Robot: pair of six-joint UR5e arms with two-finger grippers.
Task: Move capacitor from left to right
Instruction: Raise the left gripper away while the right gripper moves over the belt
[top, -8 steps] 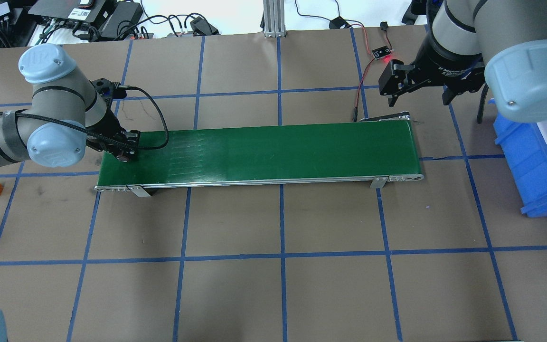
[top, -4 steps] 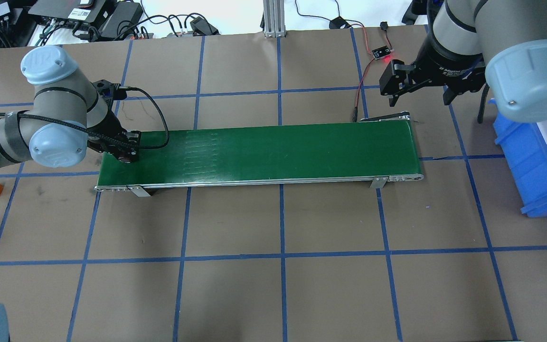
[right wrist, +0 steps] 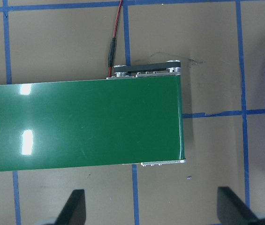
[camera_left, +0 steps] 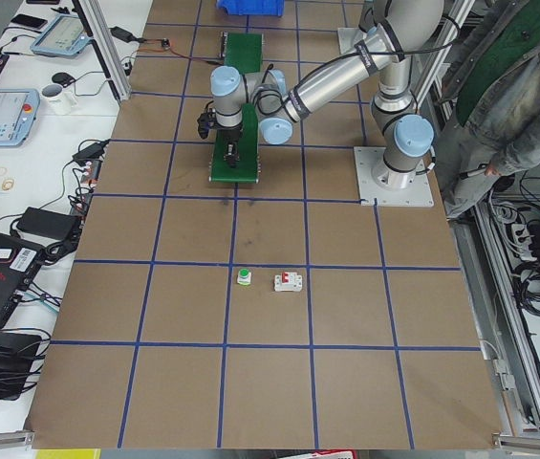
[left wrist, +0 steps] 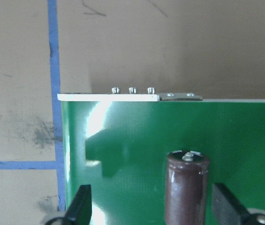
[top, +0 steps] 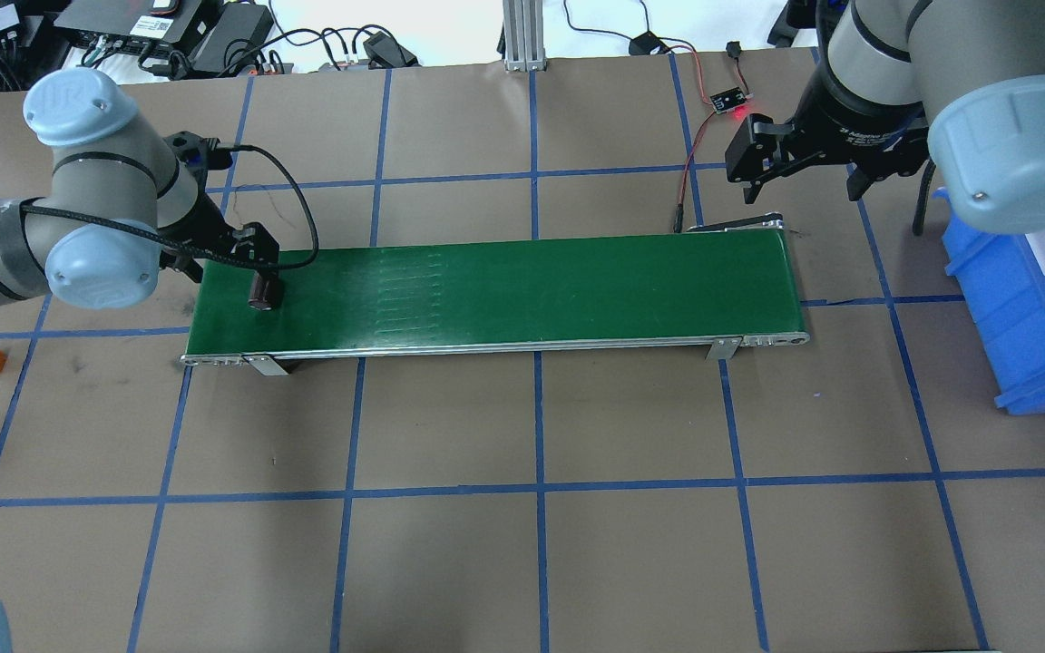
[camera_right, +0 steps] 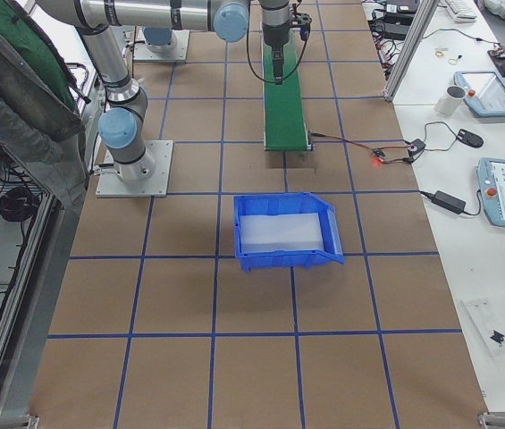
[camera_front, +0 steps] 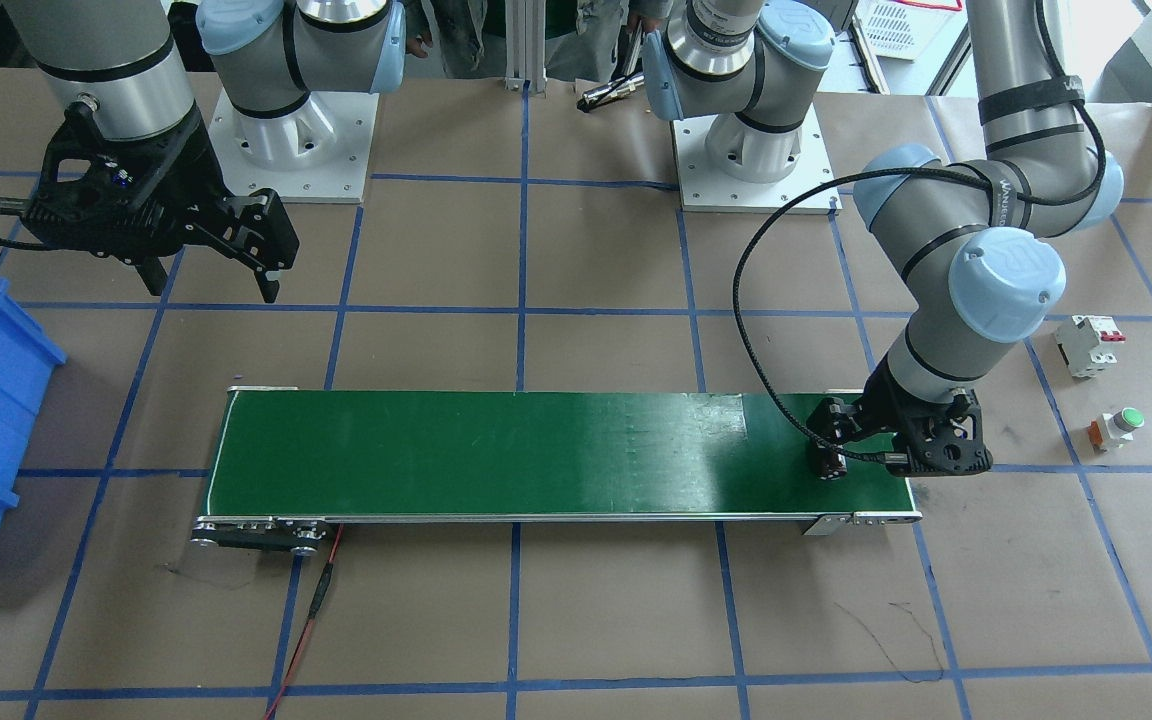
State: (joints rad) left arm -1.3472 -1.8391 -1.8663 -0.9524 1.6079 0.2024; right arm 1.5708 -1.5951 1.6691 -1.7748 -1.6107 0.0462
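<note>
The capacitor (top: pixel 264 292), a stubby dark brown cylinder, lies on its side on the left end of the green conveyor belt (top: pixel 532 290). It also shows in the front view (camera_front: pixel 829 462) and the left wrist view (left wrist: pixel 186 187). My left gripper (top: pixel 225 258) hangs just above it, open. In the left wrist view the capacitor lies between the spread fingers (left wrist: pixel 80 208), touching neither and nearer the view's right one. My right gripper (top: pixel 799 186) is open and empty, hovering behind the belt's right end; its wrist view looks down on that end (right wrist: pixel 137 122).
A blue bin (top: pixel 1021 308) sits on the table beyond the belt's right end. A white breaker (camera_front: pixel 1086 345) and a green-capped push-button (camera_front: pixel 1121 425) lie left of the belt. A sensor board with a red light (top: pixel 729 100) and its wire lie behind the belt's right end.
My left gripper has opened and let go of the capacitor. The capacitor now lies free on the belt, a little further right. The right arm is still.
</note>
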